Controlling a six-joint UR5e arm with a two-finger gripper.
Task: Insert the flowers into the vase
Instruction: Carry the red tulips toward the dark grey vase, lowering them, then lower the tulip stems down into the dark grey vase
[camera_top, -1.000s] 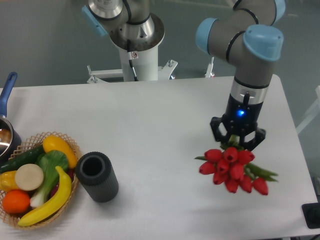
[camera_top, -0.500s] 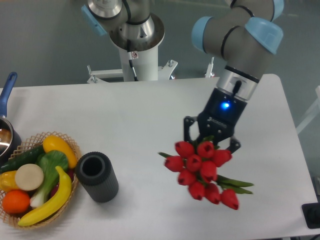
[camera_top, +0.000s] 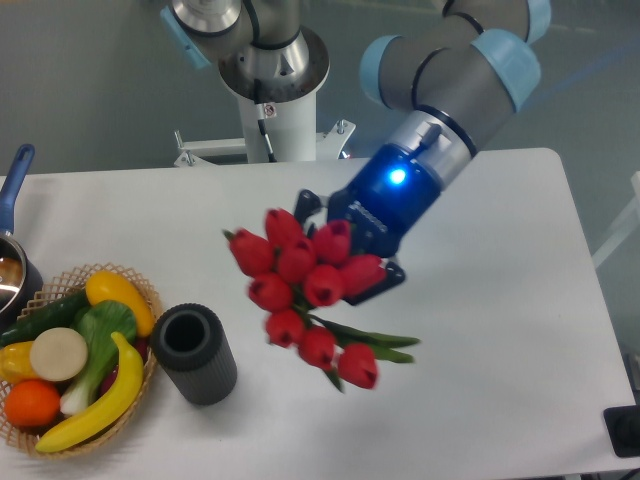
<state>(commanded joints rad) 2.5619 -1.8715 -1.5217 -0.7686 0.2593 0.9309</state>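
Note:
The flowers (camera_top: 305, 290), a bunch of red tulip heads with green stems and leaves, hang in the air above the middle of the table, tilted. My gripper (camera_top: 350, 250) is shut on the bunch from its upper right, its fingers mostly hidden behind the blooms. The vase (camera_top: 192, 352), a short dark grey cylinder with a round open mouth, stands upright on the table at the lower left, a little left of and below the flowers and apart from them.
A wicker basket (camera_top: 61, 287) of fruit and vegetables sits against the vase's left side. A metal pot with a blue handle (camera_top: 14, 185) is at the left edge. The robot's white base (camera_top: 275, 110) stands behind the table.
The arm has swung left and tilted, lifting the flowers from low over the table's right side up to its middle, closer to the vase.

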